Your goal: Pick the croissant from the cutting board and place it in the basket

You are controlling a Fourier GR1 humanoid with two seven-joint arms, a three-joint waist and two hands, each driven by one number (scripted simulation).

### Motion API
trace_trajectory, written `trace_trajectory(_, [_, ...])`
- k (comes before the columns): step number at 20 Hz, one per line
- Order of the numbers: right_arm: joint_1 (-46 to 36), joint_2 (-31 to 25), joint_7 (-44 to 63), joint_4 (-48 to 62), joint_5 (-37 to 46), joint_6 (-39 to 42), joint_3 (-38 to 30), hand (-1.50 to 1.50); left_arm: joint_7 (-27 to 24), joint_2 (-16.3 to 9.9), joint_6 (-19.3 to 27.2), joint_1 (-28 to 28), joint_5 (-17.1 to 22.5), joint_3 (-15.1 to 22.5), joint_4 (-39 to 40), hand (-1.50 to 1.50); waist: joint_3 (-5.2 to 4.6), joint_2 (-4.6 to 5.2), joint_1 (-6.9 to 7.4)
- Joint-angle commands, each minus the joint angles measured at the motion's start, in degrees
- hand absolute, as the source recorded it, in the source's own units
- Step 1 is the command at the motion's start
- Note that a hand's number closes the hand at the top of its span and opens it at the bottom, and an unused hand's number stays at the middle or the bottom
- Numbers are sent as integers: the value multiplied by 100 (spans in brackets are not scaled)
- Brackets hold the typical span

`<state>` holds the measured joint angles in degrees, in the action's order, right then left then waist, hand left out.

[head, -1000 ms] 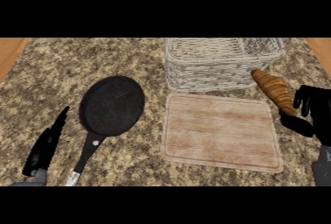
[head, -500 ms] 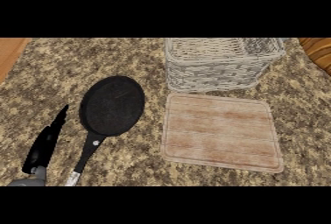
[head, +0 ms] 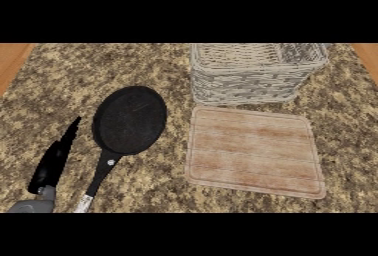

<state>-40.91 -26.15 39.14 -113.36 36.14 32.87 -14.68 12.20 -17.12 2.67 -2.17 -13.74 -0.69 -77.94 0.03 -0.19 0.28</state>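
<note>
A: What is cut off or hard to see here?

B: The basket (head: 255,72) runs past the top of the view, so only its near wall and part of its inside show. Of the inside I see woven wicker and nothing more; I cannot tell where the croissant is. It shows neither on the cutting board (head: 255,151) nor anywhere on the counter (head: 74,80).

A: And the hands?

B: Only the left hand (head: 53,162) shows, at the lower left edge. Its grey forearm is cropped at the bottom. The right hand is out of view.

A: How is the left hand posed?

B: It stands edge-on, the fingers (head: 71,131) straight and pointing up and a little right, released and holding nothing. It is near the frying pan (head: 130,120), just left of the pan's handle, not touching it.

A: Where do the other things lie?

B: The cutting board lies flat just in front of the basket, with the pan to its left.
</note>
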Motion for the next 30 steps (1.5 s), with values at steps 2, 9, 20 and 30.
trace_trajectory(2, [-787,234,492,641,-122,4,316,150,-94,172,76,89,-139,66,3,0,-8,16,24])
trace_trajectory(9, [-1156,553,357,1371,-84,-307,670,150,287,165,-101,-42,-129,-13,-205,0,-5,17,12])
trace_trajectory(20, [-1663,969,-267,3641,967,-1587,1242,150,-86,112,-105,-119,-172,-254,128,0,-6,43,49])
trace_trajectory(30, [-2254,1291,-621,5324,1240,-2474,1046,-150,-119,229,-174,80,-269,-196,93,0,-6,43,65])
